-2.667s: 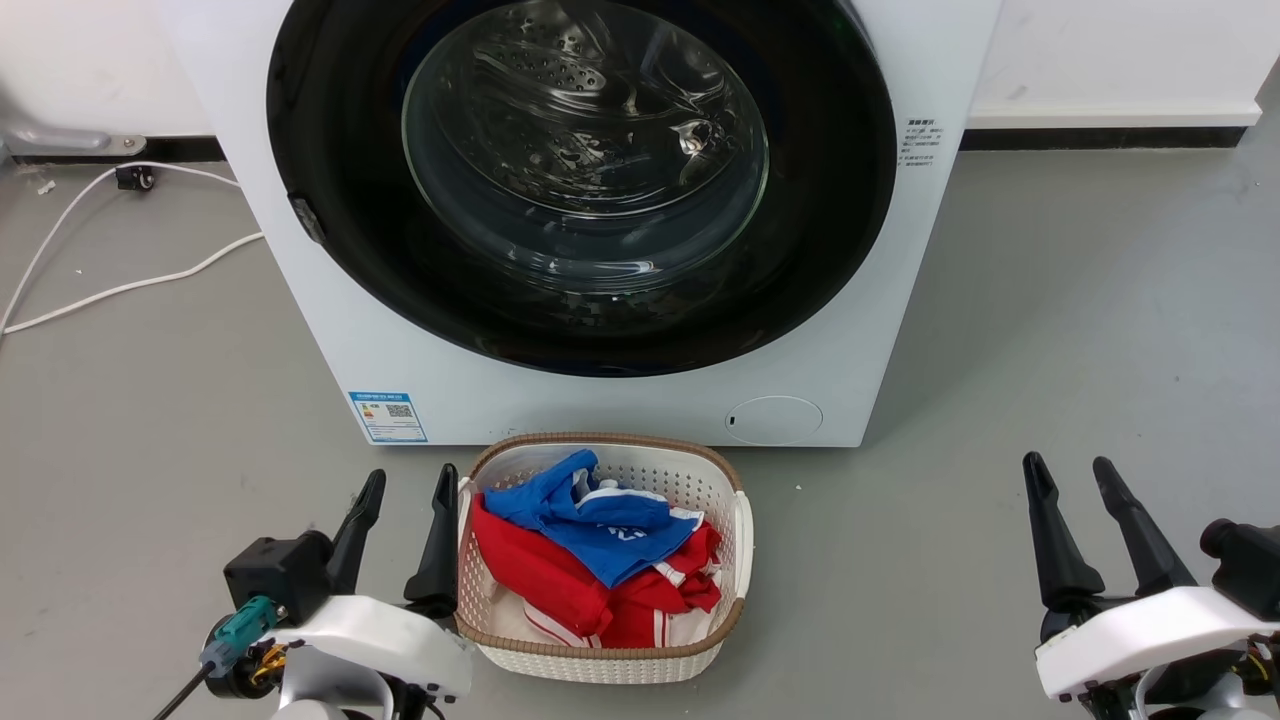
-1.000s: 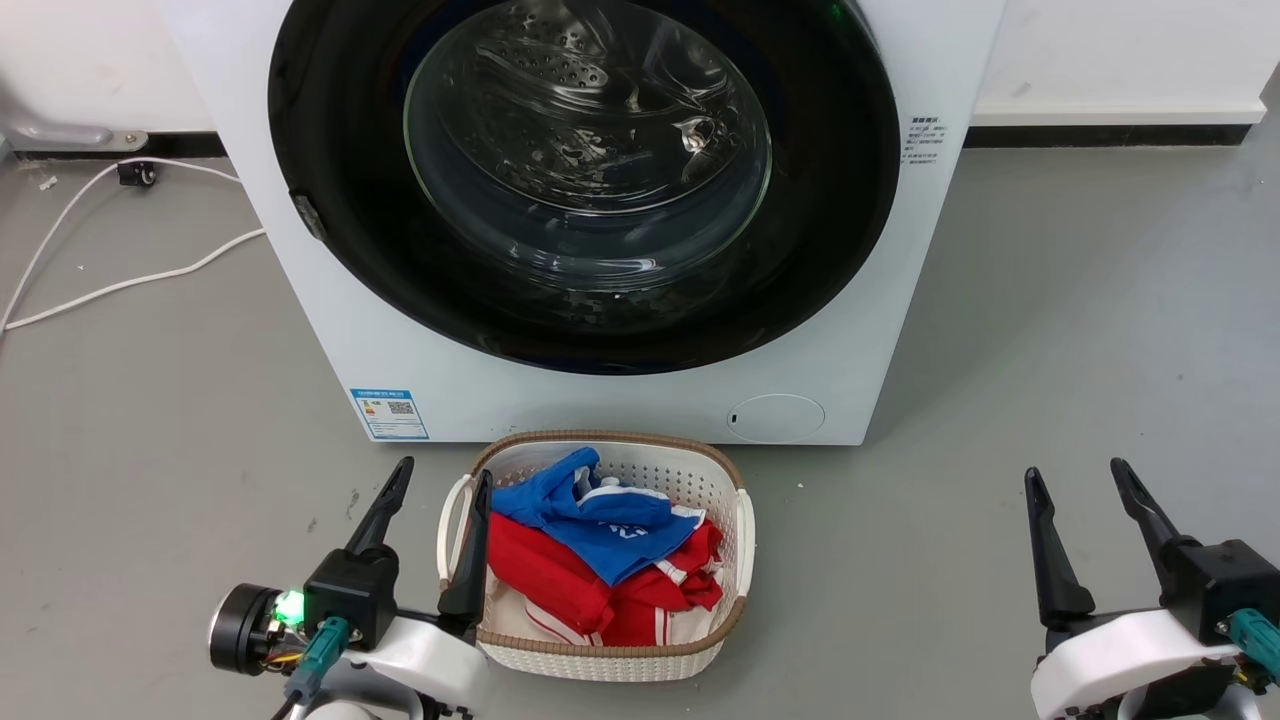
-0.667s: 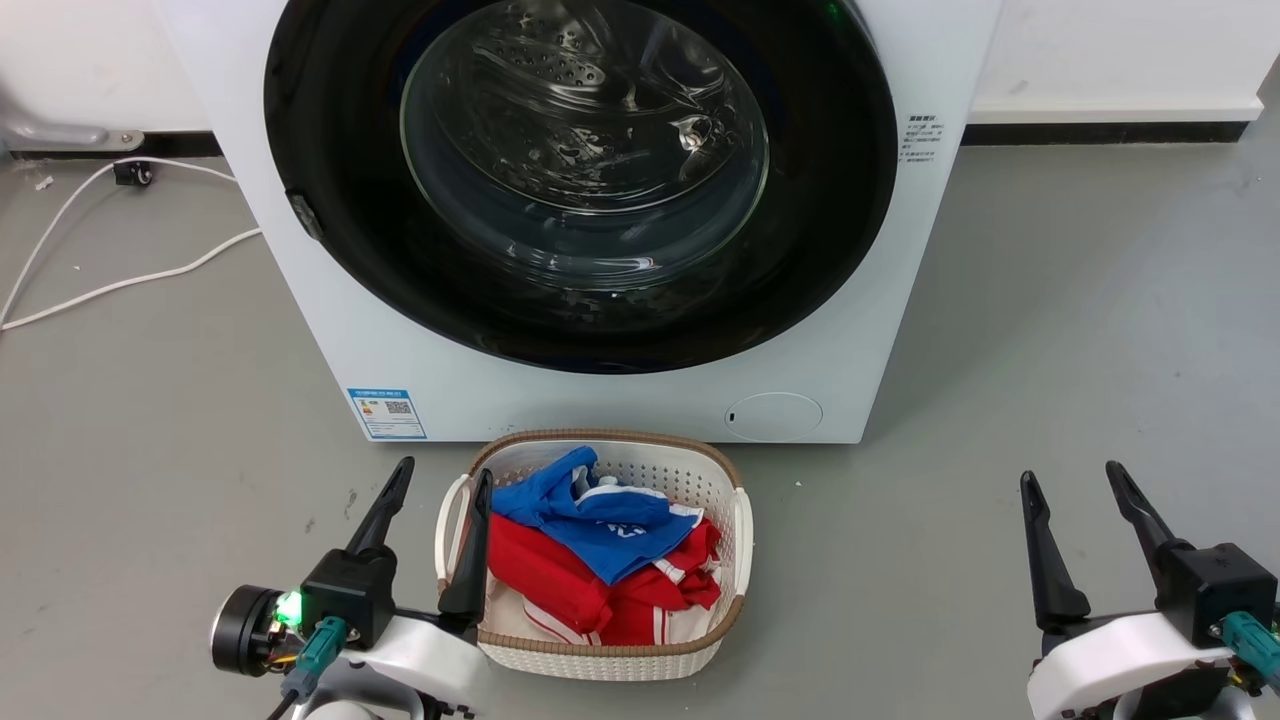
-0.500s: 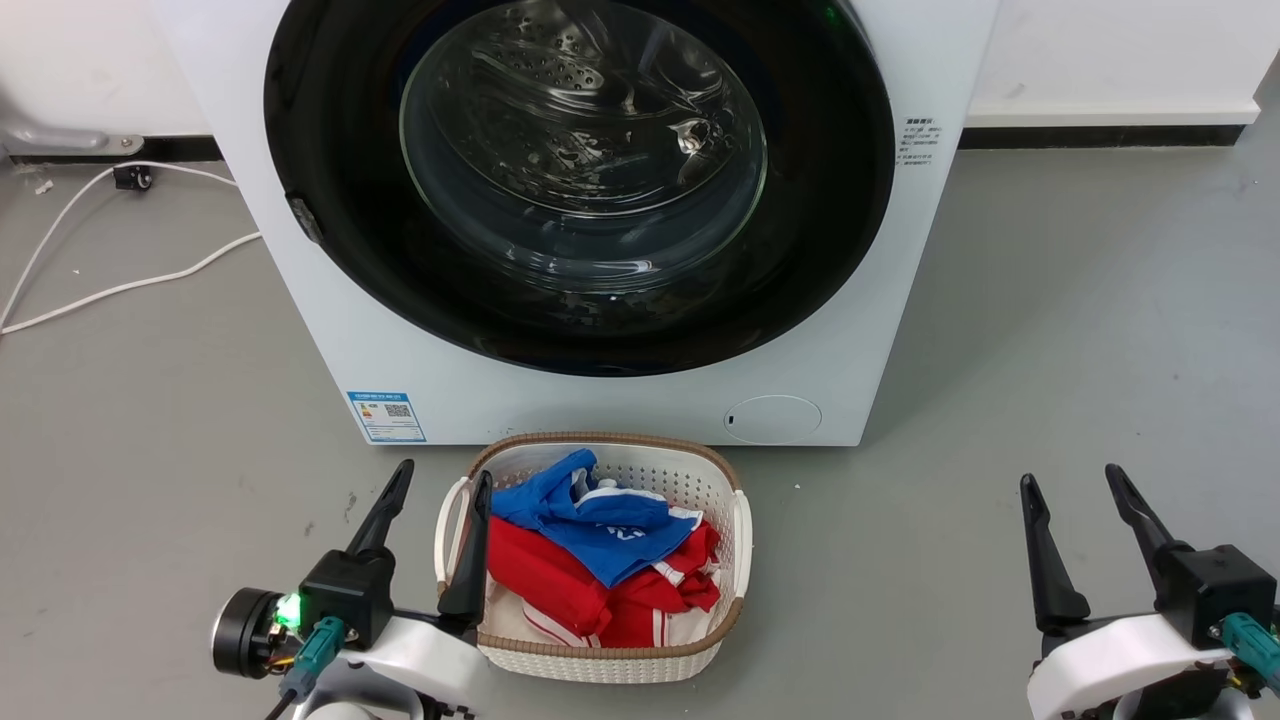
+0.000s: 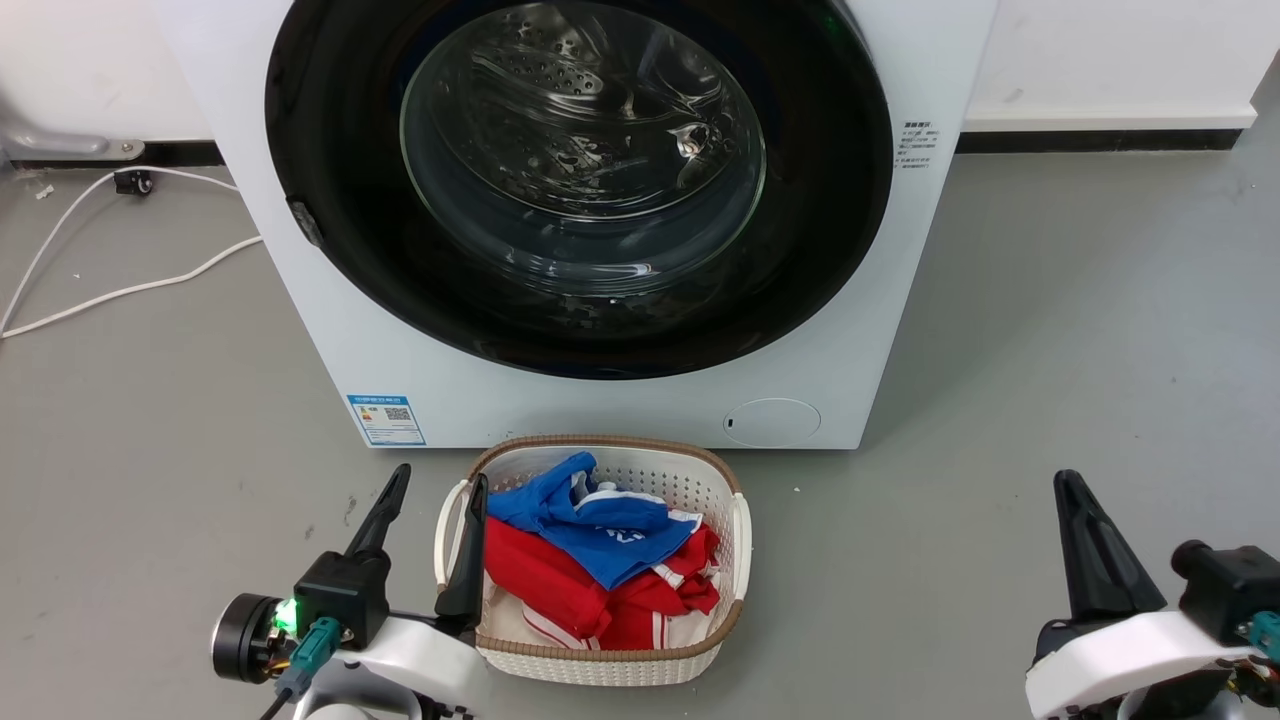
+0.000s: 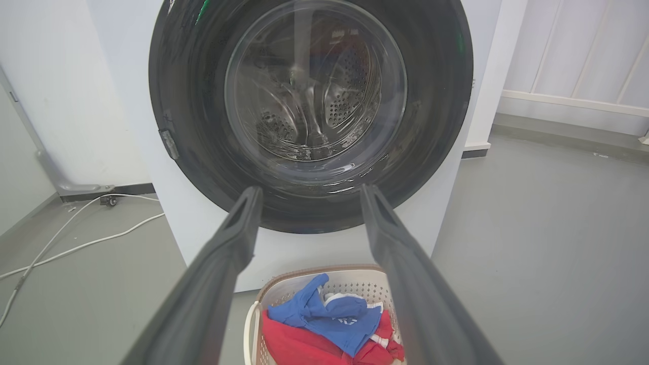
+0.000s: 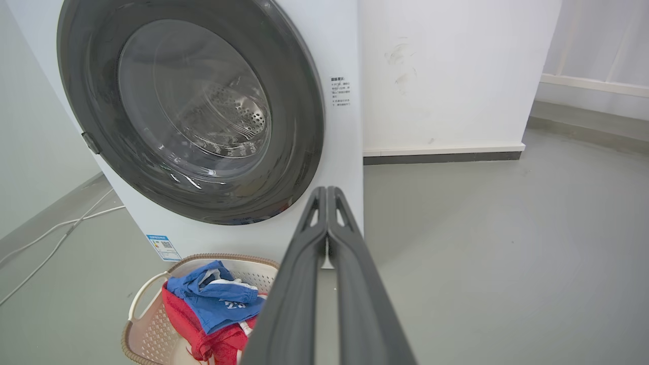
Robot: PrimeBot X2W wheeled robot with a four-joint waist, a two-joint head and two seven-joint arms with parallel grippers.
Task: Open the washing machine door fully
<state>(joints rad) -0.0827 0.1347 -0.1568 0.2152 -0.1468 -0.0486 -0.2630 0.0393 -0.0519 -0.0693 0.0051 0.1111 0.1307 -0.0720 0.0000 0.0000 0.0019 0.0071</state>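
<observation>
Grey floor (image 5: 1050, 330) separates the washing machine (image 5: 600, 410) from the left gripper (image 5: 440, 478), spread wide, and right gripper (image 7: 327, 191), pinched empty; the washing machine door (image 5: 330, 200) sits closed, untouched.

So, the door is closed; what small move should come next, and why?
Probably raise the right gripper toward the rim of the washing machine door. It lies flush against the washing machine, both grippers hang low, and the right one's fingers are together, fit for hooking an edge; the left gripper is open.
</observation>
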